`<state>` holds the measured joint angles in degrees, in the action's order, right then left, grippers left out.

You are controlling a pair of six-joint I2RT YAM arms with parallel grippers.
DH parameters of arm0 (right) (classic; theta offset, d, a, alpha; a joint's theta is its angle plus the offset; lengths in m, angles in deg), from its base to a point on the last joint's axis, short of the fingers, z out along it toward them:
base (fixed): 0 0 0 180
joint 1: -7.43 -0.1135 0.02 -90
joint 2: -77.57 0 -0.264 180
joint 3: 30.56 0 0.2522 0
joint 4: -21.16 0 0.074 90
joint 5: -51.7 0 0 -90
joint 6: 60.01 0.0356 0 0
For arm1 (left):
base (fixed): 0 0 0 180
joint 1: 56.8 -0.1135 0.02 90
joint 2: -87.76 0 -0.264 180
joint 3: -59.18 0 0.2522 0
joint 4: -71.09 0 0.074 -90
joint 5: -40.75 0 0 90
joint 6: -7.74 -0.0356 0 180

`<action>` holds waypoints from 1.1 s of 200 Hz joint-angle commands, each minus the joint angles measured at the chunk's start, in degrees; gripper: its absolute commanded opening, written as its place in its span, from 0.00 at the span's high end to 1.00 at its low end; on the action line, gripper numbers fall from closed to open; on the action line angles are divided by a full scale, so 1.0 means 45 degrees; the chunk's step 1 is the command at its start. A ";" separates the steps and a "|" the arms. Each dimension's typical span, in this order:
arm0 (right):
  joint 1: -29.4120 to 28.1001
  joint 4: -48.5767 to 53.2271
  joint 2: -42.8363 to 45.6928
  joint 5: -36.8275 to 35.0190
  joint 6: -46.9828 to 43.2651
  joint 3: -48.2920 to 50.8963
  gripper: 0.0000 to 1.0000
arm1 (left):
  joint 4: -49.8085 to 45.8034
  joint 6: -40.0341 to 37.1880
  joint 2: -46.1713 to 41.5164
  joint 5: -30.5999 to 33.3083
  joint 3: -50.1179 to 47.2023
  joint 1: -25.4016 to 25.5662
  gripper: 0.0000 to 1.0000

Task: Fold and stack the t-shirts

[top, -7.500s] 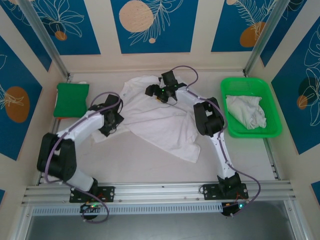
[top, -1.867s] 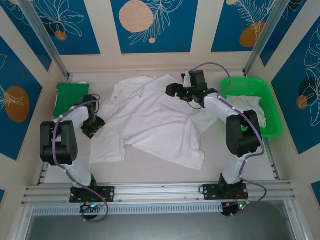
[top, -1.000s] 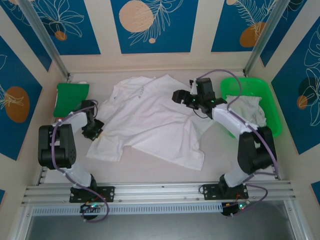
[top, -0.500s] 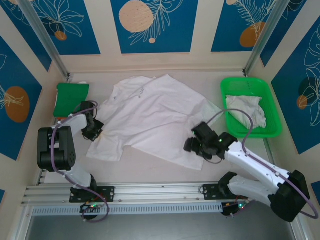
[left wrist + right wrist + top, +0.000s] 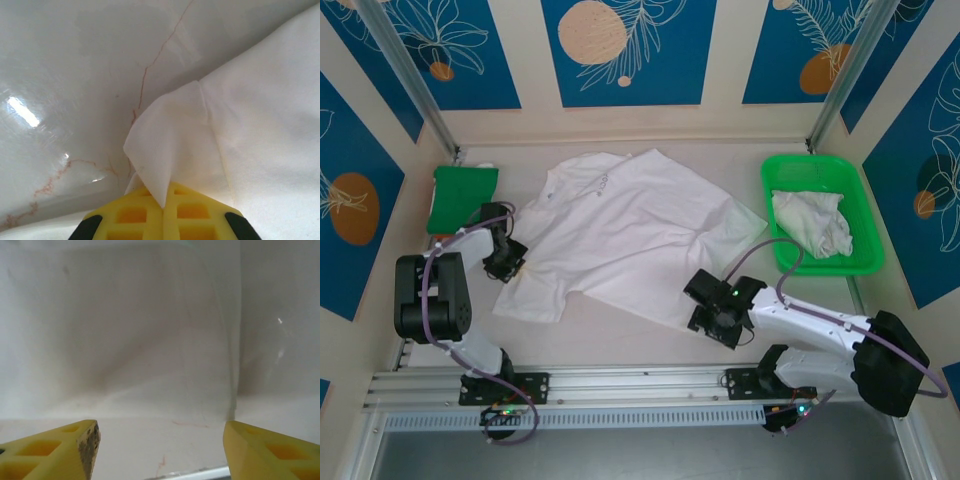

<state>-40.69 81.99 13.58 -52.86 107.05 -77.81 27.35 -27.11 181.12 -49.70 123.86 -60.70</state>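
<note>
Right pincer [image 5: 702, 306] moved to near hem, t-shirt [image 5: 630, 235] lying diagonally, collar far-left

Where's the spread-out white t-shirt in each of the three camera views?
Top external: t-shirt spread mid-table.
Left wrist: right side, its corner pinched in the left pincer.
Right wrist: upper frame, beyond the open right pincer.
Shared landmark: the pale table under it.

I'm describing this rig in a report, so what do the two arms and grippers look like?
The left arm and right arm have white shells, black joints and a looping lilac cable each. The left gripper and right gripper have yellow plastic fingers with square cut-out pockets.
</note>
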 commanded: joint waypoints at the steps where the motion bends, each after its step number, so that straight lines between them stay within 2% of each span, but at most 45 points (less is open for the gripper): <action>1: 0.0654 -0.0924 0.0015 0.0561 0.0441 0.0747 0.33 | -0.0710 -0.0002 0.0439 0.0459 -0.0516 -0.0312 1.00; 29: 0.1396 -0.1834 0.0234 0.0991 0.0580 0.1715 0.34 | -0.0759 -0.0031 0.0347 0.0480 -0.0494 -0.0351 1.00; 62: 0.1571 -0.2115 -0.0284 0.1184 0.0509 0.1944 0.35 | -0.0815 -0.0030 0.0231 0.0451 -0.0455 -0.0363 1.00; 84: 0.1611 -0.2125 -0.1169 0.1323 0.0101 0.1629 0.42 | -0.0853 0.0009 0.0114 0.0471 -0.0455 -0.0362 1.00; 93: 0.1613 -0.1998 -0.1506 0.1306 -0.0079 0.1413 0.49 | -0.0875 0.0009 0.0057 0.0490 -0.0456 -0.0355 1.00; 118: 0.1555 -0.1608 -0.1937 0.0979 -0.0298 0.0961 0.83 | -0.0936 0.0018 -0.0131 0.0585 -0.0509 -0.0411 1.00; 133: 0.1567 -0.1170 -0.1684 0.0489 -0.0375 0.0606 1.00 | -0.0934 0.0023 -0.0269 0.0587 -0.0552 -0.0471 1.00; 187: 0.1555 0.1187 0.0919 -0.3745 -0.1790 -0.1808 1.00 | -0.0968 0.0016 -0.2183 0.0554 -0.0646 -0.0783 1.00; 220: 0.1514 0.2616 0.2708 -0.5723 -0.2837 -0.3047 1.00 | -0.2704 -0.0660 -0.3890 0.1425 0.0218 -0.0891 1.00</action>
<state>-33.63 85.14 20.86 -66.92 98.46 -87.69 22.74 -27.61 168.84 -48.08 121.50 -63.50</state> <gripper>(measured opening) 0.069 0.046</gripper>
